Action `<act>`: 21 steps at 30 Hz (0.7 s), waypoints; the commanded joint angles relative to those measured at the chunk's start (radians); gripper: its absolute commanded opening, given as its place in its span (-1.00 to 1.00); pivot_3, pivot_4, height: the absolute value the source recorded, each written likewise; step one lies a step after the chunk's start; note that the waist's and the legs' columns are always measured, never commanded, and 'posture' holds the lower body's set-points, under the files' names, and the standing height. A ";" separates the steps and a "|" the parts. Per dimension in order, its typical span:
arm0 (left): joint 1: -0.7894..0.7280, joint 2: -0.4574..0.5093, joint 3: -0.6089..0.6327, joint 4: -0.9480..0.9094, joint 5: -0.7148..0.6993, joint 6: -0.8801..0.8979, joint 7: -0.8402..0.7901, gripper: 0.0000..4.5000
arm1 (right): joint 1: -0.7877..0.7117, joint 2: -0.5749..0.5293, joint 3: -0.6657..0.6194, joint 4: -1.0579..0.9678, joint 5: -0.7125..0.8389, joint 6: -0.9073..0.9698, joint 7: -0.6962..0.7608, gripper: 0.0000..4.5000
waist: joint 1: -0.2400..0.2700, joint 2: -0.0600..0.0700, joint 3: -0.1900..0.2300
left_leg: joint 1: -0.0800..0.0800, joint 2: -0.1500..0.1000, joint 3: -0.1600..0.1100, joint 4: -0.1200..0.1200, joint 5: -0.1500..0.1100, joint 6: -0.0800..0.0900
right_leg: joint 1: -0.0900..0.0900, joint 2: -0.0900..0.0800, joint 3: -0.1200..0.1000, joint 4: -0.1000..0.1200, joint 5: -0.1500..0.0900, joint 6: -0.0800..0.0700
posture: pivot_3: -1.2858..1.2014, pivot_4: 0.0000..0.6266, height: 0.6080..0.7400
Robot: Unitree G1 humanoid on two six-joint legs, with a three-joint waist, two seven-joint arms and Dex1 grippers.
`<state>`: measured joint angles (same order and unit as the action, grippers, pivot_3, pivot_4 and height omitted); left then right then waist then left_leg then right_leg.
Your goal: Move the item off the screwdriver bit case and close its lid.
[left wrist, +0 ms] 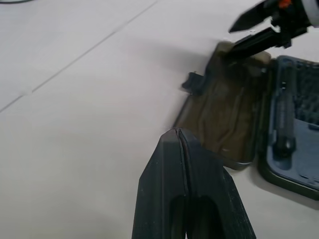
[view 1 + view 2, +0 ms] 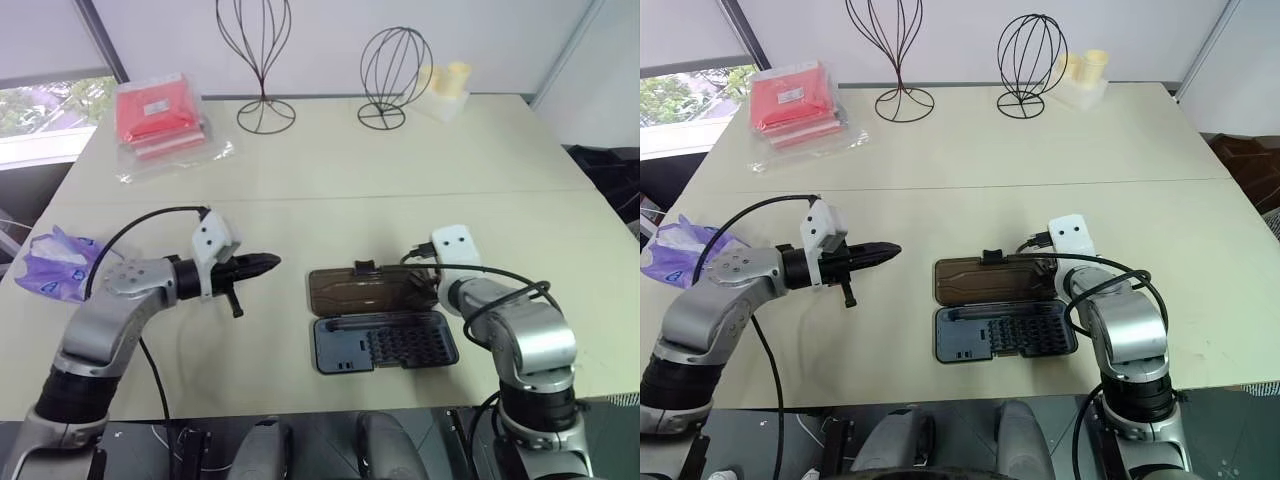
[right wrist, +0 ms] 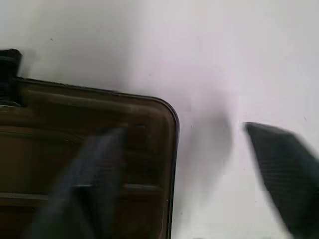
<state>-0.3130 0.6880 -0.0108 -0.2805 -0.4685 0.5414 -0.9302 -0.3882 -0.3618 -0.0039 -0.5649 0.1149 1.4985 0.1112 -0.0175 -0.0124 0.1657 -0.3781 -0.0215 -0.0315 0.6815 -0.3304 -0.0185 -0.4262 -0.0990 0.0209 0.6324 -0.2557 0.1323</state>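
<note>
Right gripper [image 3: 199, 174]: 2 fingers spread wide, empty, straddling the right corner of the lid [image 2: 360, 290]. Left gripper [image 2: 268, 263]: closed, empty, hovering left of the screwdriver bit case [image 2: 385, 345], which lies open on the table [image 2: 300, 170]. Item not discernible. Judged step: lid closing; next, fold the lid over the base.

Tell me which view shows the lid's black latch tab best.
The right eye view: the latch tab stands whole and unobstructed on the far edge of the open smoky-brown lid, above the blue-grey base. The left eye view shows it likewise. The left wrist view shows it blurred; the right wrist view catches it cut off at the picture's edge.
</note>
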 commanded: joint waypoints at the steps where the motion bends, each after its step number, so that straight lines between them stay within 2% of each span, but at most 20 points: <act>1: 0.025 0.026 0.004 -0.059 -0.043 -0.001 -0.063 -1.00 | -0.024 -0.021 -0.015 -0.070 0.044 -0.057 0.061 0.97 | 0.000 0.000 0.000 | 0.000 0.000 0.000 0.000 0.000 0.000 | 0.000 0.000 0.000 0.000 0.000 0.000 | 0.03 -0.52 1.00; 7: 0.052 0.065 -0.016 -0.066 -0.073 -0.027 -0.190 -1.00 | -0.051 -0.053 -0.075 -0.100 0.115 -0.116 0.160 0.97 | 0.002 0.000 0.000 | 0.000 0.000 0.000 0.000 0.000 0.000 | 0.000 0.000 0.000 0.000 0.000 0.000 | 0.03 -0.52 1.00; 13: 0.069 0.038 -0.134 -0.050 -0.026 -0.129 -0.305 -1.00 | -0.075 -0.123 -0.134 -0.062 0.200 -0.213 0.287 0.97 | 0.003 0.000 0.000 | 0.000 0.000 0.000 0.000 0.000 0.001 | 0.001 0.000 0.000 -0.001 0.000 0.000 | 0.03 -0.52 1.00; 16: 0.051 -0.015 -0.198 -0.001 0.012 -0.170 -0.309 -1.00 | -0.086 -0.204 -0.113 -0.013 0.214 -0.292 0.359 0.97 | 0.005 0.000 0.000 | 0.000 0.000 0.000 0.000 0.000 0.001 | 0.001 0.000 0.000 -0.001 0.000 0.000 | 0.03 -0.52 1.00; 21: 0.031 -0.094 -0.277 0.088 0.092 -0.257 -0.309 -1.00 | -0.095 -0.394 0.002 0.065 0.196 -0.439 0.507 0.97 | 0.004 0.000 0.000 | 0.000 0.000 0.000 0.001 -0.001 0.001 | 0.001 0.000 0.000 -0.001 0.000 0.000 | 0.03 -0.52 1.00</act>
<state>-0.2729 0.6023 -0.2714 -0.2014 -0.3979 0.3222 -1.2363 -0.4624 -0.7228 -0.0333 -0.5035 0.3179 1.1077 0.5704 -0.0139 -0.0121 0.1661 -0.3779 -0.0212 -0.0309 0.6820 -0.3311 -0.0171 -0.4249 -0.0988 0.0207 0.6310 -0.2557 0.1322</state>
